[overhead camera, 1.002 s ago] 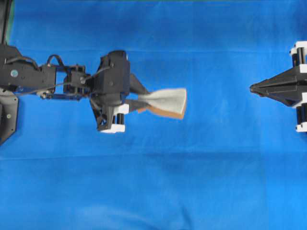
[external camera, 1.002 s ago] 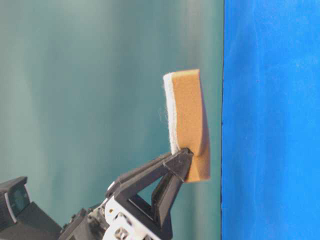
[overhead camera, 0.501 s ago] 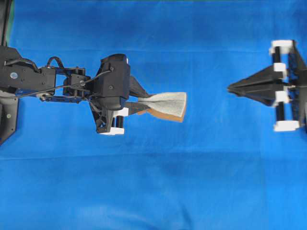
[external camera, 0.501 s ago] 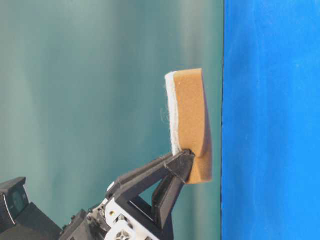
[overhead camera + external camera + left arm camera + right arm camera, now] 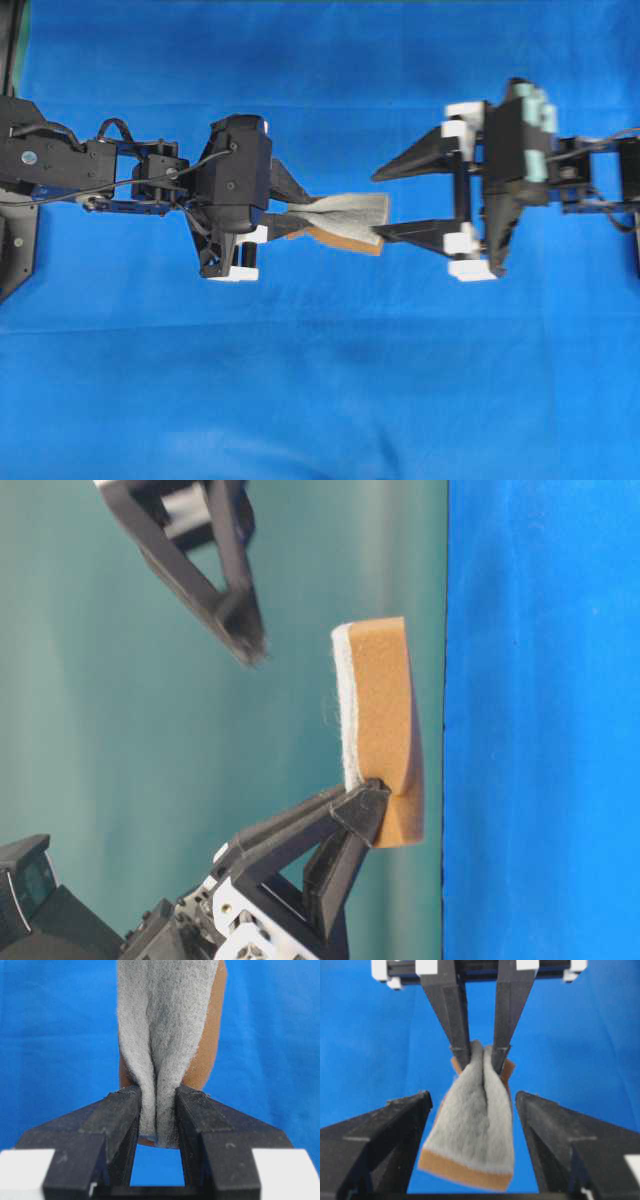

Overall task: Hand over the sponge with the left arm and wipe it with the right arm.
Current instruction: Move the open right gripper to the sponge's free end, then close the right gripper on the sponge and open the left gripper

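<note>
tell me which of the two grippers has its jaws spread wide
The right gripper, the one with pale green tape squares. Its fingers stand apart on either side of the sponge, while the plain black left gripper is pinched shut on the sponge.

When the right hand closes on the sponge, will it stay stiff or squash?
Probably squash: the sponge is already pinched into a deep crease between the left hand's fingers. It also seems light, sticking out unsupported without sagging in the overhead view. Its fuzzy grey face looks grippy rather than slippery.

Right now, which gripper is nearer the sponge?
Left. The left gripper pinches the sponge at one end; the right gripper stands open around the free end, not gripping.
</note>
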`<action>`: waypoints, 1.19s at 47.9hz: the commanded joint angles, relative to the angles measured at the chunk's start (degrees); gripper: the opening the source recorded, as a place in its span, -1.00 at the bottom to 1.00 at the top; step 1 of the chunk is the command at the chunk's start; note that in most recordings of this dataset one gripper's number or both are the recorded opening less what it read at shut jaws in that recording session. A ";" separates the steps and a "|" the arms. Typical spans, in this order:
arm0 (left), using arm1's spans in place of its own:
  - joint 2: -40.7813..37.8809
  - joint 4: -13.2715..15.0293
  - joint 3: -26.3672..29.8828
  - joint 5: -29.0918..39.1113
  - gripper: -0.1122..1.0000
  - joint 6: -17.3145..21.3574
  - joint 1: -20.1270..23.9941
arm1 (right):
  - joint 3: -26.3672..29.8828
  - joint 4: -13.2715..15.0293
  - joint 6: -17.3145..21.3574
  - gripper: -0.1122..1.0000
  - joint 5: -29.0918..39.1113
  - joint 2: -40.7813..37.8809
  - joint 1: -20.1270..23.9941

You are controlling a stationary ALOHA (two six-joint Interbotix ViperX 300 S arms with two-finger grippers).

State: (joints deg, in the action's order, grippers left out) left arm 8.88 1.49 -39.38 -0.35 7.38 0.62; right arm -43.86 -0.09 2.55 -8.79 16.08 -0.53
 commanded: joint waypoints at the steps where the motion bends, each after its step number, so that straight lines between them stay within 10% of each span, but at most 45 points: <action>1: 0.97 0.00 0.62 -0.26 -0.46 0.18 -0.09 | 3.16 -0.26 0.26 0.49 0.44 -1.67 0.18; 40: 0.88 -0.09 0.88 -0.70 -0.50 2.81 -0.70 | 6.59 0.00 0.70 0.45 2.37 -10.63 -0.09; 53: 0.70 0.00 0.97 -2.37 -0.52 3.08 -0.53 | 6.68 0.62 0.35 -0.49 3.96 -10.63 -0.09; 57: 0.79 0.00 1.05 -2.72 -0.52 3.08 -0.53 | 6.68 0.70 0.26 -0.50 4.31 -10.63 -0.09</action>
State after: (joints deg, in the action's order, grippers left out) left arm 8.88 1.49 -39.38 -1.76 10.37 0.18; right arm -38.58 0.44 2.99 -4.66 4.92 -0.62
